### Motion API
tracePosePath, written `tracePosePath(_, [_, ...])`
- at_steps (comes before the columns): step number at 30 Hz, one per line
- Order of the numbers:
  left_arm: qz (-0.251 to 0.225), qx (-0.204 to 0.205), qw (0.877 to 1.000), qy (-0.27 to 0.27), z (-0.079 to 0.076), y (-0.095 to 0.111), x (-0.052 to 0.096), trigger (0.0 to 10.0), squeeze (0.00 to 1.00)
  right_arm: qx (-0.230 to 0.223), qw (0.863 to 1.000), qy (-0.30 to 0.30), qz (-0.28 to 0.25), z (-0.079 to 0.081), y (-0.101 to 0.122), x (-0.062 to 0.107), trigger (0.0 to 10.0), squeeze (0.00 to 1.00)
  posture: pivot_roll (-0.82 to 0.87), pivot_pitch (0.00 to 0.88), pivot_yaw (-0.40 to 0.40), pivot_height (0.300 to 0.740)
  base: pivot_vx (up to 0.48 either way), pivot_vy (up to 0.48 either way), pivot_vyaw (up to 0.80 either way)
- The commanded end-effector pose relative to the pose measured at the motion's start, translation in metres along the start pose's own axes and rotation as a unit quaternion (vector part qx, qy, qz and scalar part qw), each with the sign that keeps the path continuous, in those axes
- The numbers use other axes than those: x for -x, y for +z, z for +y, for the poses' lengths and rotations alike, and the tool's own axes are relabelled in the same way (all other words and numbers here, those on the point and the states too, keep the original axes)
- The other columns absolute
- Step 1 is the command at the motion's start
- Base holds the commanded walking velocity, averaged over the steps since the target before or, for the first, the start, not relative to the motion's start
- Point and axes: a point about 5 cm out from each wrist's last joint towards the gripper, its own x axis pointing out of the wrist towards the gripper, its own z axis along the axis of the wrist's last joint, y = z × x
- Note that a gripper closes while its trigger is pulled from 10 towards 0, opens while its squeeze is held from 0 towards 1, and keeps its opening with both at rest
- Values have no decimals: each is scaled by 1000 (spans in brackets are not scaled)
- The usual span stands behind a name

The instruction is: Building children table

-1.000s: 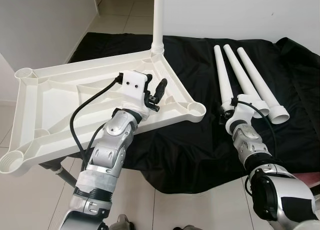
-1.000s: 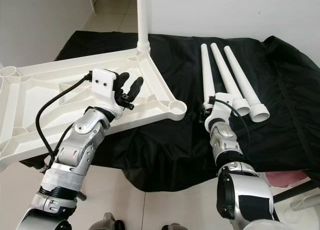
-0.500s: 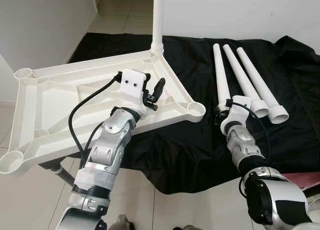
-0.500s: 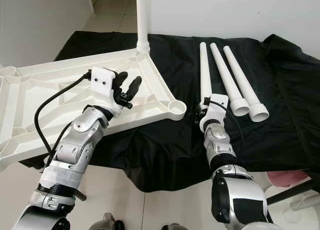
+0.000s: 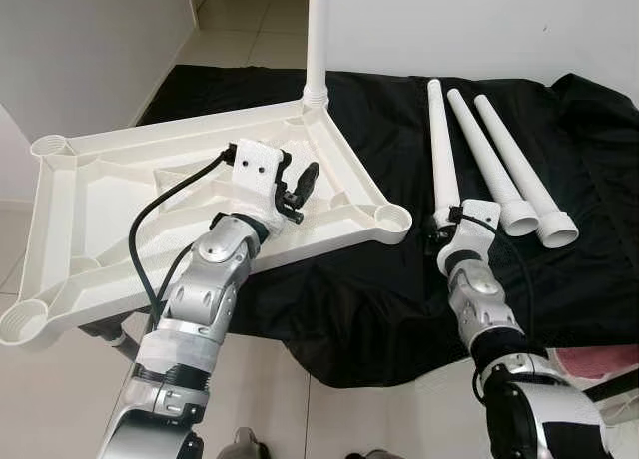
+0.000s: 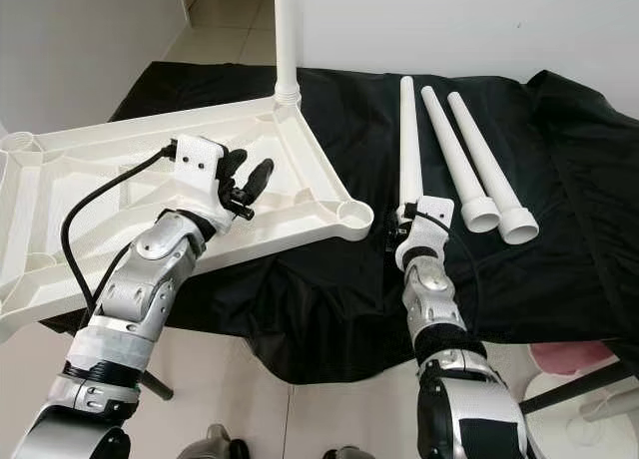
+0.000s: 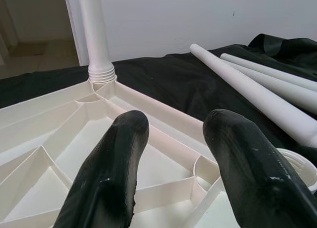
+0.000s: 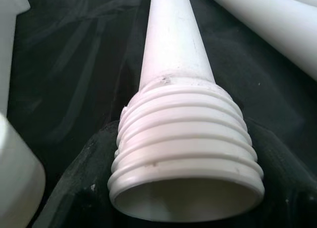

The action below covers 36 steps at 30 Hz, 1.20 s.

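So, leg (image 5: 442, 160): lies on the black cloth (image 5: 599, 180) beside two more, threaded end nearest the robot.
Handling: probably light, stiff, slick plastic; best grabbed just above the threads.
Right gripper (image 5: 446, 231): fingers hugging that threaded end, forearm stretched forward.
Left gripper (image 5: 298, 183): fingers spread, hovering over the upturned tabletop (image 5: 70, 269).

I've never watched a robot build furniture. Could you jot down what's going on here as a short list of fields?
Tabletop: white tabletop, upside down, tilted
Fitted leg: upright leg in its far corner
Loose legs: two loose legs on the black cloth
Left gripper: left gripper open above the tabletop
Right gripper: right gripper around the threaded end of the nearest leg
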Motion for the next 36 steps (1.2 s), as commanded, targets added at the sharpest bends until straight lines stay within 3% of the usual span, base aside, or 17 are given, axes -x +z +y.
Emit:
tracePosePath(1, [14,-1,1000,3,0,-5,1,10000,0,0,1000,-1,-16,0,4,0,10000,0,7,42,-22,740,0,0,0])
tracePosePath(6, [9,5,1000,22,9,-4,1,10000,0,38,998,-26,-37,-6,11,1,10000,0,-3,39,-18,740,0,0,0])
tracePosePath(12, [16,2,1000,9,8,-5,1,10000,0,36,997,-26,-65,-6,19,4,10000,0,2,36,-16,740,0,0,0])
tracePosePath(14, [16,-3,1000,6,7,-5,1,10000,0,31,996,-13,-84,-3,22,6,10000,0,4,34,-16,740,0,0,0])
tracePosePath(16, [15,-6,1000,5,6,-5,0,10000,0,5,988,13,-152,3,37,12,10000,0,8,30,-18,740,0,0,0])
tracePosePath(23, [-2,-12,1000,-27,2,0,-2,10000,0,-27,977,41,-207,9,52,17,10000,0,19,16,-26,740,0,0,0])
tracePosePath(24, [7,-31,999,-41,1,-3,-2,10000,0,-35,969,63,-234,12,58,21,10000,0,20,14,-27,740,0,0,0])
tracePosePath(27, [19,-29,997,-64,-2,-6,-3,10000,0,-43,959,77,-268,15,63,27,10000,0,25,9,-29,740,0,0,0])
tracePosePath(32, [27,-12,996,-82,-6,-7,-4,10000,0,-54,955,78,-283,16,65,31,10000,0,25,9,-29,740,0,0,0])
tracePosePath(34, [46,-29,995,-89,-7,-11,-4,10000,0,-63,951,84,-290,18,66,33,10000,0,27,3,-27,740,0,0,0])
tracePosePath(35, [77,-42,992,-86,-3,-21,-5,10000,0,-92,938,121,-313,27,72,40,10000,0,21,0,-23,740,0,0,0])
tracePosePath(36, [77,-42,992,-86,-3,-21,-5,10000,0,-92,938,121,-313,27,72,40,10000,0,21,0,-23,740,0,0,0])
